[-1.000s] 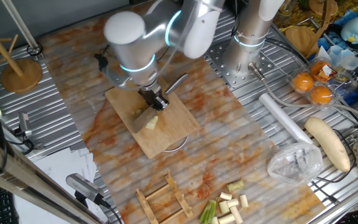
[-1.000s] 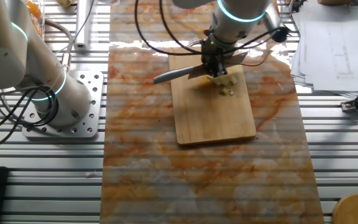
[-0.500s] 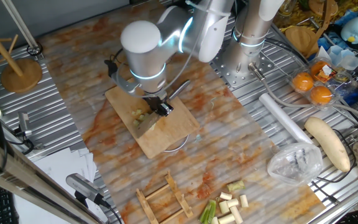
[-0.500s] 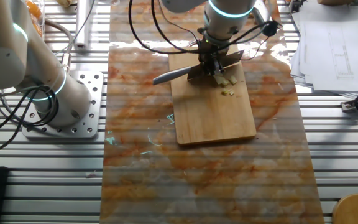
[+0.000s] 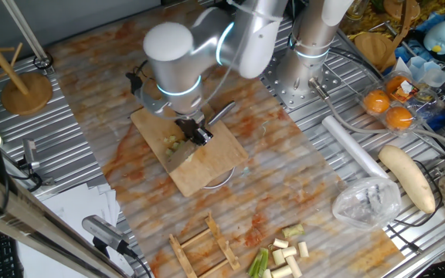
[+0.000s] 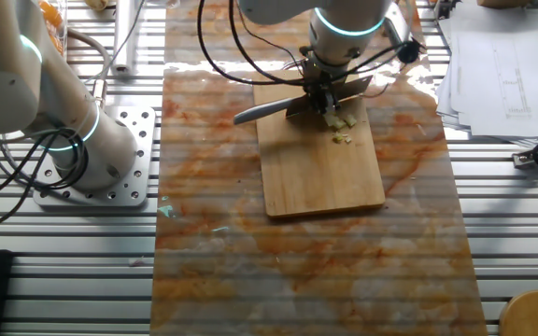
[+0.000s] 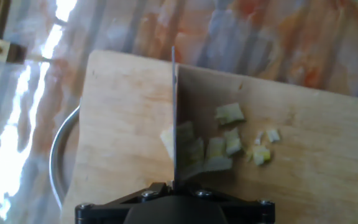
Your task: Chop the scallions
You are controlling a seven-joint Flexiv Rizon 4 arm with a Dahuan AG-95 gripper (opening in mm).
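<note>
My gripper (image 5: 195, 130) is shut on a knife (image 6: 261, 112) over the wooden cutting board (image 5: 211, 164). In the hand view the blade (image 7: 174, 118) stands edge-on, straight down onto the board (image 7: 120, 106), with the gripper (image 7: 173, 188) at the bottom edge. Chopped scallions (image 7: 199, 151) lie as small pale yellowish bits against the blade and to its right (image 7: 229, 113). The other fixed view shows the bits (image 6: 342, 123) beside the gripper (image 6: 329, 93). Uncut scallions (image 5: 285, 255), cream and light green segments, lie at the table's near edge.
A metal loop handle (image 7: 58, 155) shows at the board's end. A second arm's base (image 6: 77, 135) stands beside the mat. A long white radish (image 5: 408, 177), a plastic bag (image 5: 366, 202), oranges (image 5: 388, 110), a wooden rack (image 5: 202, 247) and papers (image 6: 502, 56) lie around.
The arm's elbow has swung and the knife has shifted a little along the board. The pale piece by the blade now lies as smaller bits.
</note>
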